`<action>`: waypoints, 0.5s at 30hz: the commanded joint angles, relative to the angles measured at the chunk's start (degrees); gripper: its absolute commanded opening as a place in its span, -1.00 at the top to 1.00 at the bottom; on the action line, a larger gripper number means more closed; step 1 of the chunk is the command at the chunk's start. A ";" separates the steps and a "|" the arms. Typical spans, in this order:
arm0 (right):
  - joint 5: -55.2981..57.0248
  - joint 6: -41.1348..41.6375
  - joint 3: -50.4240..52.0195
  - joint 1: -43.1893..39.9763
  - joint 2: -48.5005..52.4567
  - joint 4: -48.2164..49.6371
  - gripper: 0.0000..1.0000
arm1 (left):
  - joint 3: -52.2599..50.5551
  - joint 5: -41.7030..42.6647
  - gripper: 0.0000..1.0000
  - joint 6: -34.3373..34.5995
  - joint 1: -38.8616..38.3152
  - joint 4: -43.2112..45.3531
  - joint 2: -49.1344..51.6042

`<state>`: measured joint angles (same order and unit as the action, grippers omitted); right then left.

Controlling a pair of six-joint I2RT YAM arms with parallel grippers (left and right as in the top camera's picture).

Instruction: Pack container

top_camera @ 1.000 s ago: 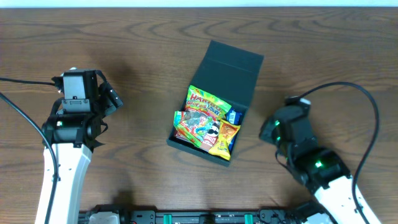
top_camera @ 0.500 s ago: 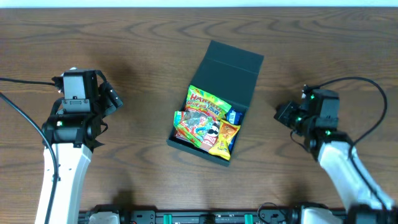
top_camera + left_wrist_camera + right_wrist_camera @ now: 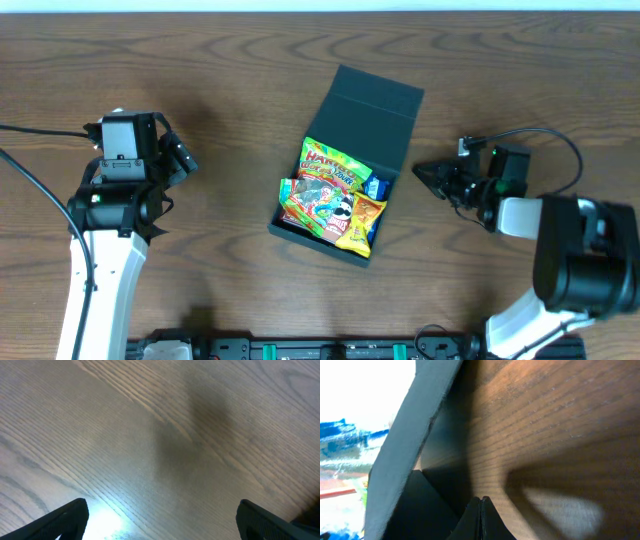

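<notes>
The container point(image 3: 372, 108) is a dark teal-black box at the table's middle, its flap lid standing open toward the upper right. Colourful snack packets point(image 3: 330, 196) fill it. My right gripper point(image 3: 419, 172) is shut on nothing, low over the table, pointing left at the box's right side with a small gap between. In the right wrist view the shut fingertips point(image 3: 481, 501) sit just short of the container's dark wall point(image 3: 417, 420), and a strip of the packets point(image 3: 342, 455) shows at the left. My left gripper point(image 3: 183, 158) stands open far left of the box, over bare wood point(image 3: 161, 521).
A black cable point(image 3: 560, 140) loops above the right arm. Another cable point(image 3: 30, 130) runs off the left edge. The table's far edge point(image 3: 320, 8) lies along the top, and a rail point(image 3: 320, 350) runs along the front.
My right arm has swung up from the lower right and turned toward the box's right side, its jaws closing fully. The left arm and the box have not moved.
</notes>
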<state>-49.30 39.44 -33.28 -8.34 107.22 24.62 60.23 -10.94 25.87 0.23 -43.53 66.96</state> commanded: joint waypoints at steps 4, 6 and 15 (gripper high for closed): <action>-4.28 3.72 -4.13 2.29 6.40 2.86 0.97 | 0.70 -1.05 -0.90 -0.15 0.17 -0.20 -0.22; -4.26 3.89 -6.80 3.69 8.20 2.89 0.97 | 0.70 -1.05 -0.90 -0.15 0.17 -0.20 -0.22; -1.99 5.29 -18.03 10.05 10.58 3.67 0.97 | 0.70 -1.05 -0.90 -0.15 0.17 -0.20 -0.22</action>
<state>-51.27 43.94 -48.56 0.16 117.51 27.42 60.23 -10.94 25.87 0.23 -43.53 66.96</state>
